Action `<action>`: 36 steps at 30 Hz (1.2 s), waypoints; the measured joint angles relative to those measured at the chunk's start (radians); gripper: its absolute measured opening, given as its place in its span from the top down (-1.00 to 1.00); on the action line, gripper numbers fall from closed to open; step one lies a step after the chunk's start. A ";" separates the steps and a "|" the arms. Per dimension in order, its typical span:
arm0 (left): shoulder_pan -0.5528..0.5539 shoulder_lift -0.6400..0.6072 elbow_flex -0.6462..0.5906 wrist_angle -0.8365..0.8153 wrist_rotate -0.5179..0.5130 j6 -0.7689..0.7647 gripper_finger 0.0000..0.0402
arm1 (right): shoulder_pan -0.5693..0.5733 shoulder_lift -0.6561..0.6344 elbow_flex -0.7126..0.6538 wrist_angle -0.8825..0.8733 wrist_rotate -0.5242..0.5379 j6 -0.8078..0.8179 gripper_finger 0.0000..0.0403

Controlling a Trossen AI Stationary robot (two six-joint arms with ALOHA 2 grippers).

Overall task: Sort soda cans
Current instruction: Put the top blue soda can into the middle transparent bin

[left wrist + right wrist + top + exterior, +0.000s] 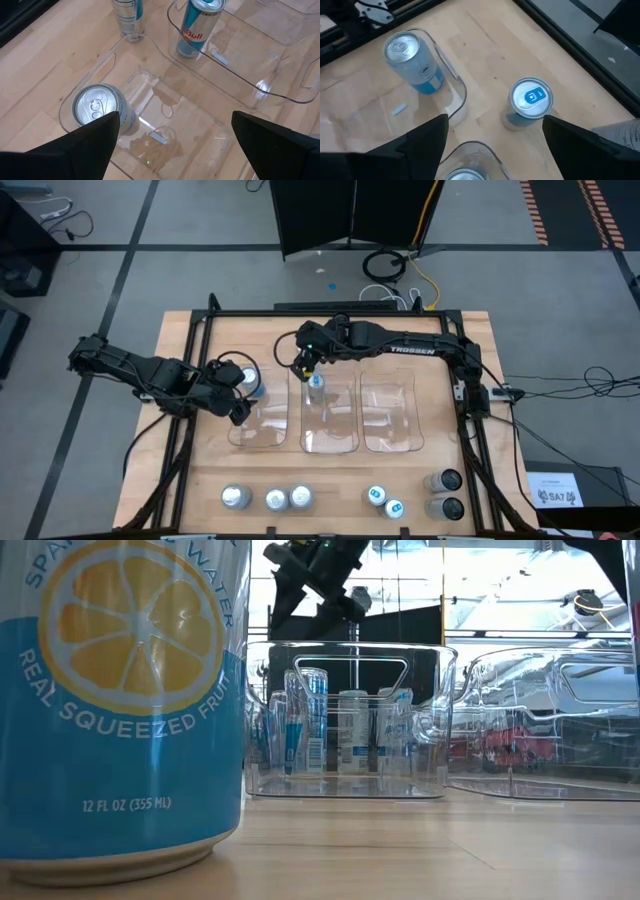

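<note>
The right end effector (312, 366) is hanging wide open and empty above a blue-topped soda can (317, 383) at the middle bin's (330, 442) far rim. The left end effector (238, 402) is also gaping empty over the left bin (100, 70), which holds a silver-topped can (96, 107). More cans (268, 498) are standing along the table's (180, 470) near edge.

Your left gripper (237, 393) raised at the table's left, fingers spread wide, forearm angled in from the left edge, your right gripper (311, 365) reaching across from the right, fingers parted, pointing down
</note>
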 joint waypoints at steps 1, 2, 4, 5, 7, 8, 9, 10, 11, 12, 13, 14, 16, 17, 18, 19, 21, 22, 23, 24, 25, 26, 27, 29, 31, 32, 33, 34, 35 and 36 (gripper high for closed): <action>0.000 0.000 0.000 0.000 0.000 0.001 -0.96 | -0.004 0.000 0.000 0.003 0.000 0.005 -0.61; 0.000 0.000 0.000 0.000 0.000 0.001 -0.96 | -0.007 0.000 0.000 0.008 0.000 0.013 -0.63; 0.000 0.000 0.000 0.000 0.000 0.003 -0.96 | -0.012 0.000 0.000 0.011 0.000 0.024 -0.66; 0.000 0.000 0.000 0.000 0.000 0.004 -0.96 | -0.013 0.000 0.000 0.011 0.000 0.024 -0.67; 0.000 0.000 0.000 -0.001 0.000 0.004 -0.96 | -0.014 0.000 0.000 0.010 0.001 0.024 -0.68; 0.000 0.000 0.000 -0.001 0.000 0.004 -0.96 | -0.014 0.000 0.000 0.011 0.001 0.024 -0.68; 0.000 0.000 0.000 -0.001 0.000 0.004 -0.96 | -0.014 0.000 0.000 0.014 0.000 0.026 -0.68; 0.000 0.000 0.000 -0.001 0.000 0.004 -0.96 | -0.013 0.000 0.000 0.022 0.000 0.032 -0.68; 0.000 0.000 0.000 -0.001 0.000 0.004 -0.96 | -0.013 0.000 0.000 0.035 0.000 0.042 -0.68; 0.000 0.000 0.000 -0.001 0.000 0.004 -0.96 | -0.013 0.000 0.000 0.047 0.000 0.051 -0.68; 0.000 0.000 0.000 -0.001 0.000 0.004 -0.96 | -0.011 0.000 0.000 0.055 0.000 0.054 -0.68; 0.000 0.000 0.000 -0.001 0.000 0.004 -0.96 | -0.010 0.000 0.000 0.065 0.000 0.055 -0.68; 0.000 0.000 0.000 -0.001 0.000 0.004 -0.96 | -0.008 0.000 0.000 0.079 0.001 0.046 -0.68; 0.000 0.000 0.000 -0.001 0.000 0.004 -0.96 | -0.008 0.000 0.000 0.086 0.009 0.043 -0.68; 0.000 0.000 0.000 -0.001 0.000 0.004 -0.96 | -0.008 0.000 0.000 0.091 0.023 0.046 -0.68; 0.000 0.000 0.000 -0.001 0.000 0.004 -0.96 | -0.008 0.000 0.000 0.092 0.036 0.057 -0.68; 0.000 0.000 0.000 -0.001 0.000 0.004 -0.96 | -0.013 0.000 0.000 0.089 0.059 0.087 -0.68; 0.000 0.000 0.000 -0.001 0.000 0.003 -0.96 | -0.018 0.000 0.000 0.088 0.058 0.098 -0.68; 0.000 0.000 0.000 -0.001 0.000 0.003 -0.96 | -0.024 0.000 0.000 0.089 0.054 0.101 -0.68; 0.000 0.000 0.000 -0.001 0.000 0.003 -0.96 | -0.030 0.000 -0.001 0.089 0.052 0.102 -0.68; 0.000 0.000 0.000 -0.001 -0.001 0.003 -0.96 | -0.036 0.000 -0.001 0.090 0.052 0.102 -0.68; 0.000 0.000 0.000 -0.001 -0.001 0.003 -0.96 | -0.041 0.000 -0.001 0.091 0.051 0.104 -0.68; 0.000 0.000 0.000 -0.001 -0.003 0.003 -0.96 | -0.045 0.000 -0.001 0.095 0.051 0.107 -0.68; 0.000 0.000 0.000 0.000 -0.012 0.003 -0.96 | -0.052 0.001 -0.001 0.108 0.050 0.124 -0.68; 0.000 0.000 0.000 0.000 -0.019 0.004 -0.96 | -0.056 0.001 -0.001 0.124 0.051 0.117 -0.68; 0.000 0.000 0.000 0.000 -0.019 0.004 -0.96 | -0.056 0.001 -0.001 0.134 0.057 0.107 -0.68; 0.000 0.000 0.000 0.000 -0.019 0.004 -0.96 | -0.056 0.001 -0.001 0.143 0.062 0.101 -0.68; 0.000 0.000 0.000 0.000 -0.019 0.004 -0.96 | -0.056 0.001 -0.001 0.147 0.072 0.101 -0.68; 0.000 0.000 0.000 -0.001 -0.019 0.004 -0.96 | -0.057 0.001 -0.001 0.147 0.083 0.103 -0.68; 0.000 0.000 0.000 0.000 -0.019 0.004 -0.96 | -0.057 0.008 -0.001 0.149 0.092 0.098 -0.68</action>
